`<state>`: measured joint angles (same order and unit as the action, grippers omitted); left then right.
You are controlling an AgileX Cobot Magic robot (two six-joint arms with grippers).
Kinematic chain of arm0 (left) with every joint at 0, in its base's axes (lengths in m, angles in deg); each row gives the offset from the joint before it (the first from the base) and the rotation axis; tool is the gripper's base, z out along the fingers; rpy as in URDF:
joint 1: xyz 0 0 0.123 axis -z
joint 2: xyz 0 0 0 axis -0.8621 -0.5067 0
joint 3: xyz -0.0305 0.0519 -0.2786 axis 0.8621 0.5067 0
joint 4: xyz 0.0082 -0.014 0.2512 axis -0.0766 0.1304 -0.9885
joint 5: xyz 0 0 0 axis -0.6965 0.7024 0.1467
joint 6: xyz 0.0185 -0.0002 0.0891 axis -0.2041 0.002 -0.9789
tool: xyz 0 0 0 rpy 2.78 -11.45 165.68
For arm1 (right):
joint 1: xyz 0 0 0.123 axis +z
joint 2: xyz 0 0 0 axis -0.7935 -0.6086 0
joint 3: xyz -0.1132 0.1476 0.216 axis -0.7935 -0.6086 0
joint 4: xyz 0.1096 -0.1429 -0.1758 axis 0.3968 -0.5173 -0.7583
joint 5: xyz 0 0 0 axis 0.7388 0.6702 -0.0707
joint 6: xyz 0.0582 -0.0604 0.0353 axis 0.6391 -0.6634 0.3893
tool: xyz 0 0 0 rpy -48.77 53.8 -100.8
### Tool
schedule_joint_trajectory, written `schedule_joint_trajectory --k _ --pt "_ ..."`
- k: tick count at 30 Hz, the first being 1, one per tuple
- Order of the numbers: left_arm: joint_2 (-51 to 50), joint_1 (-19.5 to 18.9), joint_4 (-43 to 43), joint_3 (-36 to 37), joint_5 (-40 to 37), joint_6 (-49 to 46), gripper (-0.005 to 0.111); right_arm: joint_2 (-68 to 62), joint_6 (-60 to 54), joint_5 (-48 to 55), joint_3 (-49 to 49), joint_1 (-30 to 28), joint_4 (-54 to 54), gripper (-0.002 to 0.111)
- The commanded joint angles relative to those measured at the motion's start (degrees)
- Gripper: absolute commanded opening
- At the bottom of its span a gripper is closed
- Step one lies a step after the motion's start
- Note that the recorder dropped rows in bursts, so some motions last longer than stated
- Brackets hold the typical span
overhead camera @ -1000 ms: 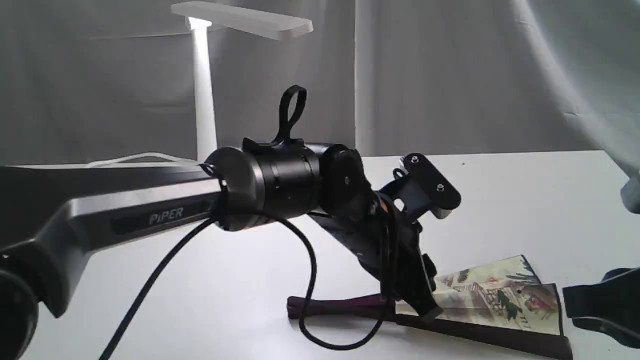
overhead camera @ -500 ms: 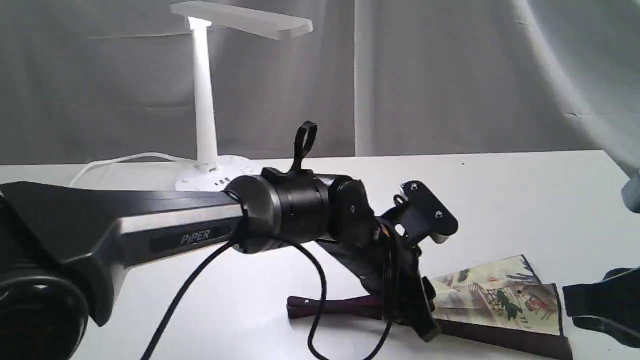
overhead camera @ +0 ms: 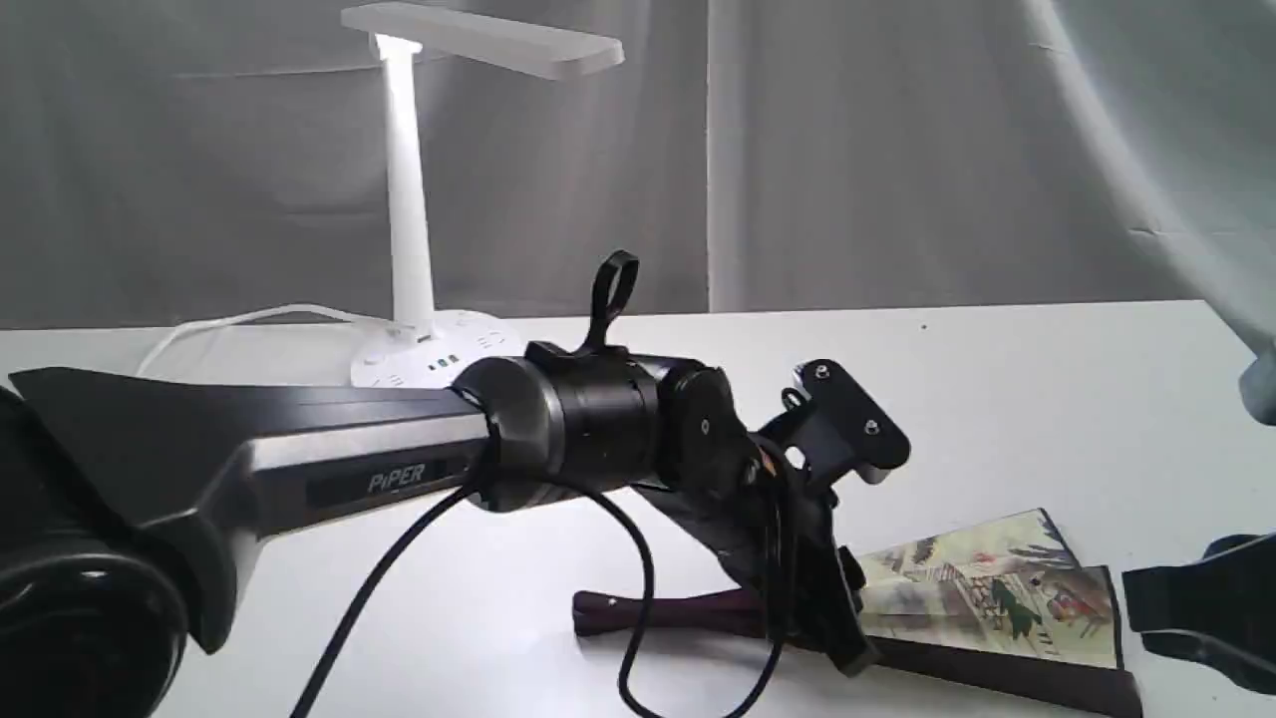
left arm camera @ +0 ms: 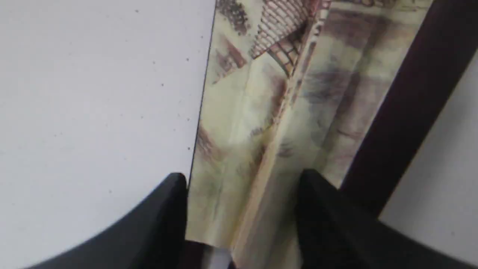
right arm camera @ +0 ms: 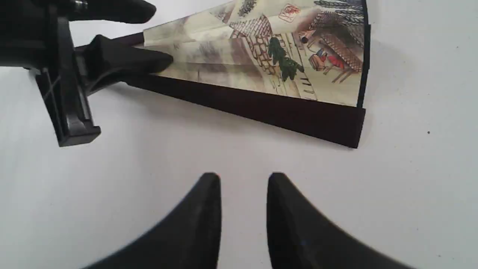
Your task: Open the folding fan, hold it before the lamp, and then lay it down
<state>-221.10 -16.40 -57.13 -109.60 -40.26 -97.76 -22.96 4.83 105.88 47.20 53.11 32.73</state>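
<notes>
- The folding fan of cream pleated paper with dark maroon ribs [right arm camera: 261, 56] lies flat and only partly spread on the white table [overhead camera: 997, 399]. It is well apart from the white plastic desk lamp with the slim post [overhead camera: 409, 199], which stands at the back.
- The left gripper [left arm camera: 242, 175] is set down over the fan's leaf with its jaws apart and painted paper between them; no clamping is seen.
- The right gripper [right arm camera: 242, 175] hangs near the outer guard, its jaws parted by a narrow gap, with nothing held.
- If the left jaws are closed on paper rather than wood, the pleats may be creased or torn.
- If only one guard is pushed, the whole fan may be slid over the smooth table instead of being spread.
- The black cable [overhead camera: 638, 598] hanging by the ribs may be snagged.
- Fingertip contact with the table is hidden, so downward pressure can only be guessed at.
- The pivot end is partly masked by the left arm, and the right gripper is cut off in the exterior view.
</notes>
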Motion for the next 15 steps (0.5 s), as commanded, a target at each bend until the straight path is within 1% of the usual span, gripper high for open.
schedule_joint_trajectory --k 1,4,6,11,15 --pt "-0.6 0.1 -6.2 -0.3 -0.9 6.1 0.043 0.0 0.1 -0.4 0.4 0.0 -0.3 0.023" --pt "-0.6 0.1 -11.1 -0.3 -1.6 11.5 0.043 0.0 0.1 -0.4 0.4 0.0 -0.3 0.023" --pt "-0.6 0.1 -12.5 -0.3 -1.9 14.1 0.043 0.0 0.1 -0.4 0.4 0.0 -0.3 0.023" --pt "-0.6 0.1 -12.5 -0.3 -4.7 18.7 0.042 0.0 0.1 -0.4 0.4 0.0 -0.3 0.023" --pt "-0.6 0.1 -14.3 -0.3 -6.5 27.7 0.042 0.0 0.1 -0.4 0.4 0.0 -0.4 0.023"
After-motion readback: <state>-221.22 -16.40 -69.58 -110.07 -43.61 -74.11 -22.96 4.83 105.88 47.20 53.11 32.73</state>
